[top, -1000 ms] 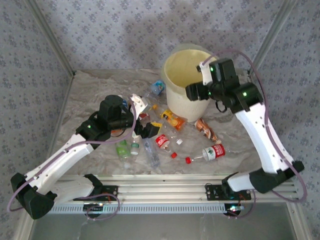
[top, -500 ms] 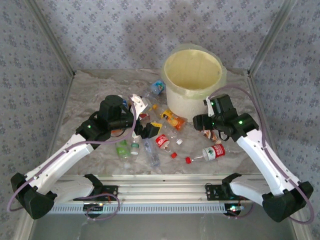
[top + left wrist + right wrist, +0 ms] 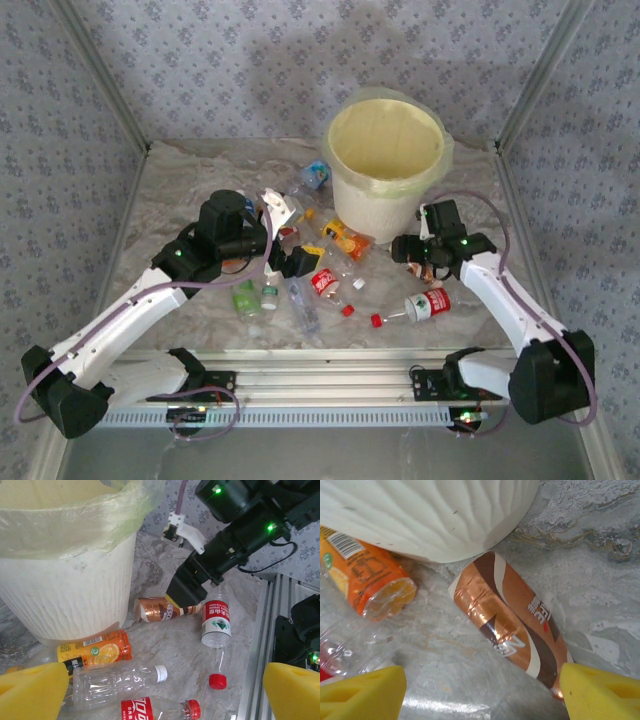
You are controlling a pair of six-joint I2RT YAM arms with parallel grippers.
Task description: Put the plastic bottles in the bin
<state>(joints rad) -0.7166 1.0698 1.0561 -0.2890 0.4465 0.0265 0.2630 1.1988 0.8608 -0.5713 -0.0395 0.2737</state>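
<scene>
Right end effector [image 3: 480, 692] is coming down toward the brown bottle [image 3: 512, 625] beside the bin [image 3: 435, 515], jaws spread, arm reaching low. Left end effector [image 3: 160, 692] is hovering spread wide, empty.

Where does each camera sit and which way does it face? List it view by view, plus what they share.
Top external: above and behind the robot, looking down on the table, bin, left hand and right hand.
Left wrist: on the left arm, facing the bin wall, brown bottle and right arm; own yellow fingertips at the bottom corners.
Right wrist: looking down at the brown bottle; own yellow fingertips below.
Shared: both wrist views show the brown bottle and orange bottle.
</scene>
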